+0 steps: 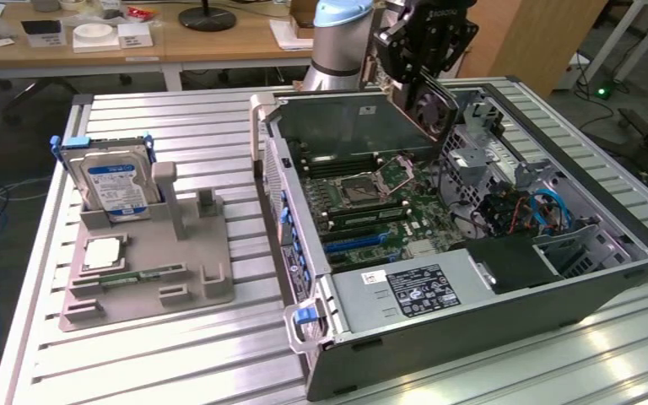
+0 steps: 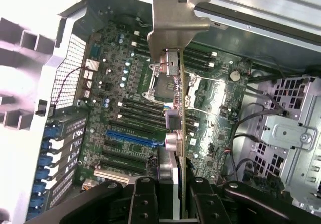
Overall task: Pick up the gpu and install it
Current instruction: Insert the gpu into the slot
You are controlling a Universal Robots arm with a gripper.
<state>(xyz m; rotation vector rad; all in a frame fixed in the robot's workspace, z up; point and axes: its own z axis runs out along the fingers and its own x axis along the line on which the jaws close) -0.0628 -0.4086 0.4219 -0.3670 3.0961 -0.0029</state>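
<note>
- The computer case lies on its side on the slatted worktop with its side panel off. Its metal walls rim the motherboard all round.
- Inside, the room over the board is open. The power supply fills the lower centre of the frame. A metal cage and blue cables crowd the exterior view's right.
- A grey fixture sits at the exterior view's left, well apart from the case. An upright hard drive stands in it.
- The gripper is at the top centre of the exterior view, over the far end of the case. Its black fingers are clamped on the gpu, one on each face.
- The gpu hangs on edge above the motherboard, inside the line of the case walls and not seated in any slot.
- It is a thin green card seen edge-on in the wrist view. Its silver end bracket is at the end away from the gripper, and a round black fan shows on the face towards the exterior view.
</note>
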